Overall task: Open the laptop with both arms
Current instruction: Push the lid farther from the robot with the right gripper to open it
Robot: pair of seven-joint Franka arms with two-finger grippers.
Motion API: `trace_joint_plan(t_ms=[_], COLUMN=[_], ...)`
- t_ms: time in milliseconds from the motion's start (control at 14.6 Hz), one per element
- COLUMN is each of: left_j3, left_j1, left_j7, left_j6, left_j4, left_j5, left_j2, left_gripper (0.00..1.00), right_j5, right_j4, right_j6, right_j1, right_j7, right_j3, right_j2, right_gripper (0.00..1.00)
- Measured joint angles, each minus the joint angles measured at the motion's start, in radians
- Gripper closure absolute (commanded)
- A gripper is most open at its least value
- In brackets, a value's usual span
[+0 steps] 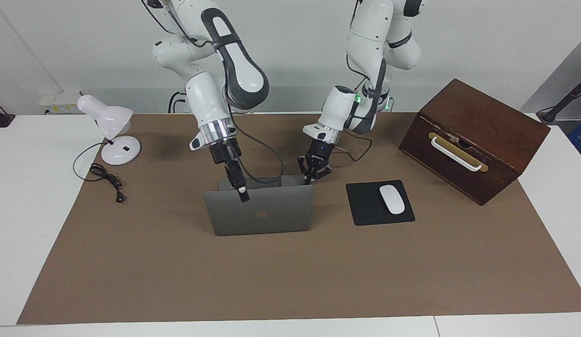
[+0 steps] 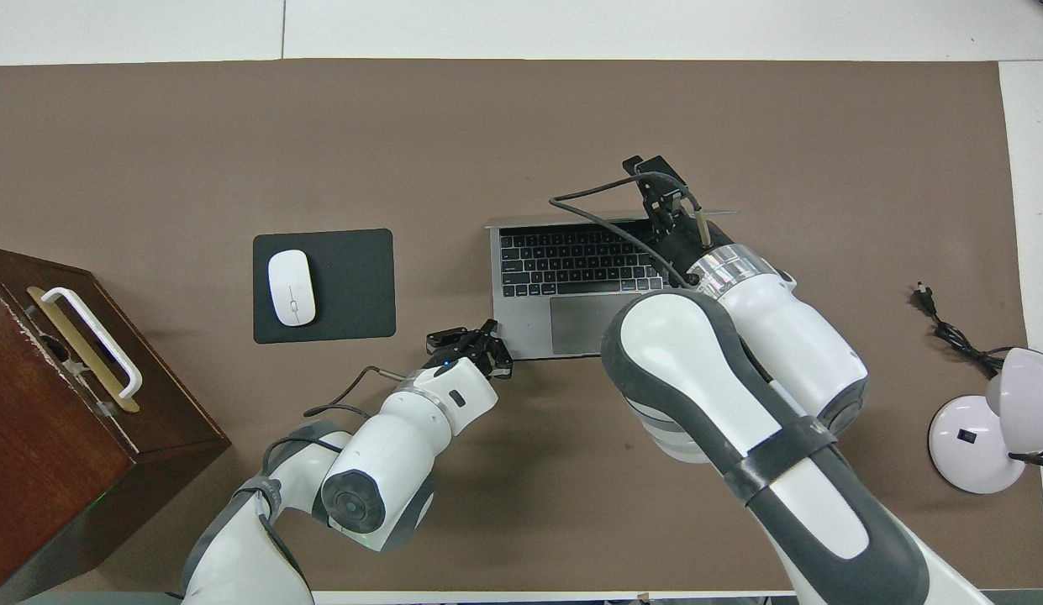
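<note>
The silver-grey laptop [image 1: 271, 215] stands open at mid-table, its lid nearly upright with the back facing away from the robots. In the overhead view the laptop [image 2: 521, 323] shows its black keys and grey trackpad. My right gripper [image 1: 242, 194] is open astride the lid's top edge, one finger lying down the lid's outer face; from overhead the right gripper [image 2: 649, 174] sits over that edge. My left gripper [image 1: 313, 177] is shut, fingertips together, resting on the base's corner nearest the robots at the left arm's end. That left gripper [image 2: 494, 338] holds nothing.
A black mouse pad [image 1: 365, 208] with a white mouse [image 1: 392, 199] lies beside the laptop toward the left arm's end. A brown wooden box [image 1: 473, 140] with a white handle stands past it. A white desk lamp [image 1: 110, 128] and its cable [image 1: 105, 180] are at the right arm's end.
</note>
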State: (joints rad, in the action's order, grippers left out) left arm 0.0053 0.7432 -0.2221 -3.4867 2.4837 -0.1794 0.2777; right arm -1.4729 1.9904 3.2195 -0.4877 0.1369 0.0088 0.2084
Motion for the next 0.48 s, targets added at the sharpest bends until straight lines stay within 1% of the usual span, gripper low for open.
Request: trace_joint_plan(t_ms=[479], left_j3=[0.000], left_j1=[0.001], left_j7=[0.000], left_j6=[0.000], left_j4=[0.000], left_j5=[0.000], left_j2=[0.000], left_gripper=[1.00], right_j5=[0.000], right_j4=[-0.028], right_j6=[-0.062], right_j1=[0.059], right_j7=[-0.026], right_j3=[-0.001], right_j2=[0.005], right_gripper=[0.00])
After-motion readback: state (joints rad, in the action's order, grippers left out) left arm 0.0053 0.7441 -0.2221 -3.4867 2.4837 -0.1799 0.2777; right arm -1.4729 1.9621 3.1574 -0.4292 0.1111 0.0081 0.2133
